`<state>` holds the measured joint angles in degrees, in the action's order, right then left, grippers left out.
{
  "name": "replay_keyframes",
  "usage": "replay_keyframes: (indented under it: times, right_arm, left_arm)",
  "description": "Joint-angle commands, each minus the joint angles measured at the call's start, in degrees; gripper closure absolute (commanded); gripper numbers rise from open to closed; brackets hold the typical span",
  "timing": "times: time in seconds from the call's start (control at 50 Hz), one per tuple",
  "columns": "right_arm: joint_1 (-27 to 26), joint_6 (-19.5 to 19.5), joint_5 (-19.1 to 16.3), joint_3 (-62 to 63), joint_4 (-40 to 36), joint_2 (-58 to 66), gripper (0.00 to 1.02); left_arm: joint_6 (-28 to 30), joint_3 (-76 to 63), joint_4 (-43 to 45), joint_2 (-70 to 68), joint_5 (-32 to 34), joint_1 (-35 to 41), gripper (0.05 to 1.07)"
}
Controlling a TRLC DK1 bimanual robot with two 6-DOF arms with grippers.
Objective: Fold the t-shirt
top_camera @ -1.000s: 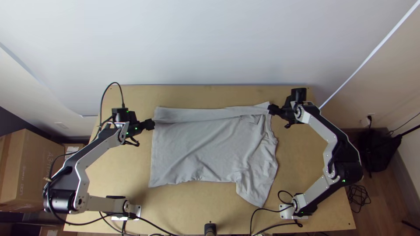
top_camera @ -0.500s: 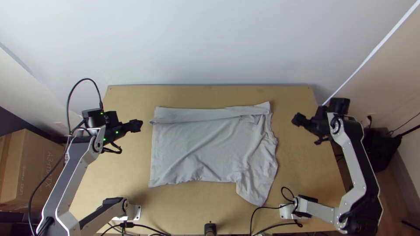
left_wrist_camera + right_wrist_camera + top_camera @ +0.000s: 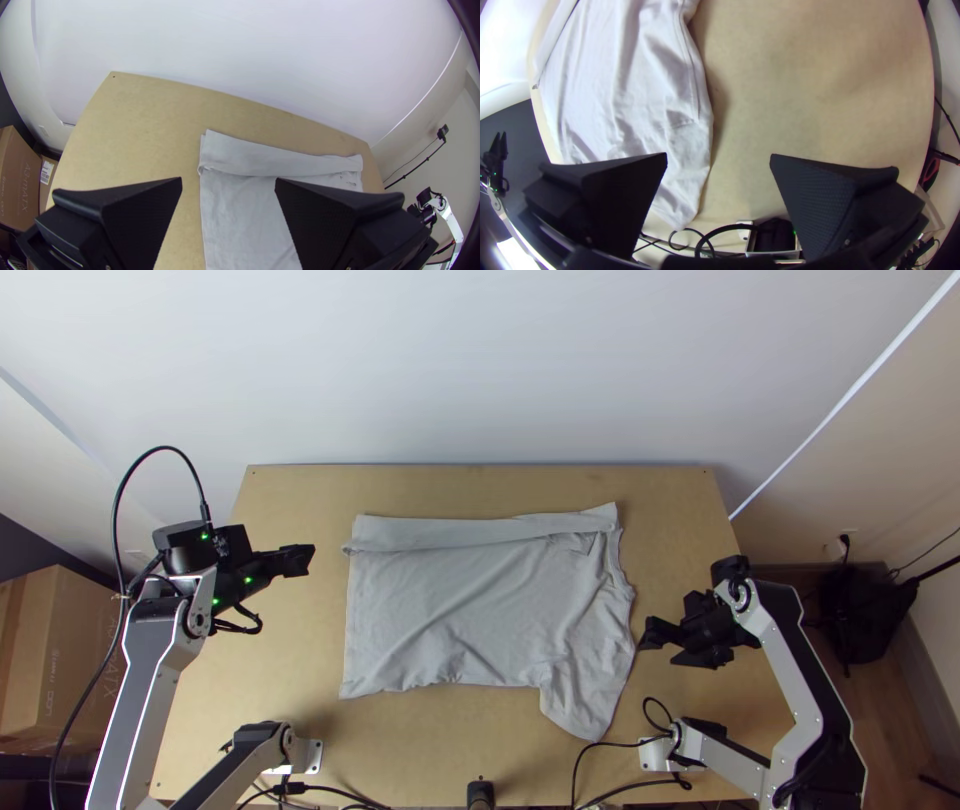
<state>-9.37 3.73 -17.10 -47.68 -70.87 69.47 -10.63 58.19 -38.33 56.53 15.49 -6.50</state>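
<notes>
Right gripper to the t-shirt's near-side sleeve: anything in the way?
Nothing visible between the right gripper, open beside the t-shirt, and that sleeve. The black cables lie nearer the right arm's base.

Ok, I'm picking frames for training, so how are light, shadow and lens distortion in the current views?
Top view: fairly even light on the T-shirt; left wrist view: the table has a bowed edge; right wrist view: T-shirt nearly white, soft shadow beside it, strong glare in one corner.

The t-shirt [image 3: 480, 610] is plain pale grey, the bench [image 3: 690, 500] light tan, the wall [image 3: 480, 360] bluish white, and both claws' fingers [image 3: 330, 220] are black.
</notes>
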Motion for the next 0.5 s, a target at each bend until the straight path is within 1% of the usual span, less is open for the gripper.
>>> replay_keyframes:
  times: [0.0, 0.06, 0.14, 0.16, 0.2, 0.26, 0.28, 0.48]
  right_arm:
    - [1.3, -1.4, -1.6, 2.3, -0.8, 1.7, 0.16]
    - [2.6, -1.2, -2.1, 3.2, -0.6, 2.5, 0.17]
    - [4.1, -0.8, -2.4, 3.9, -0.1, 3.4, 0.19]
    - [4.4, -0.7, -2.4, 4.1, 0.3, 3.5, 0.21]
    - [5.1, -0.5, -2.4, 4.3, 1.1, 3.7, 0.3]
    - [5.9, 0.5, -2.6, 4.7, 3.2, 3.8, 0.39]
    - [5.9, 0.8, -2.6, 4.9, 3.6, 3.8, 0.4]
    - [7.8, 1.5, -2.7, 5.4, 6.0, 6.7, 0.41]
  left_arm:
    - [0.3, 1.0, -1.0, -2.0, 0.5, -0.2, 0.18]
    - [0.3, 0.8, -1.5, -2.6, 0.5, -0.2, 0.18]
    - [0.3, 0.3, -1.8, -3.4, 0.4, -0.2, 0.18]
    - [0.3, 0.3, -1.8, -3.5, 0.4, -0.2, 0.18]
    - [0.2, 0.1, -2.1, -3.8, 0.4, -0.3, 0.18]
    - [0.2, 0.0, -2.5, -4.2, 0.4, -0.3, 0.18]
    - [0.2, -0.1, -2.5, -4.4, 0.4, -0.3, 0.18]
    - [0.2, -0.3, -3.2, -5.6, 0.4, -0.5, 0.18]
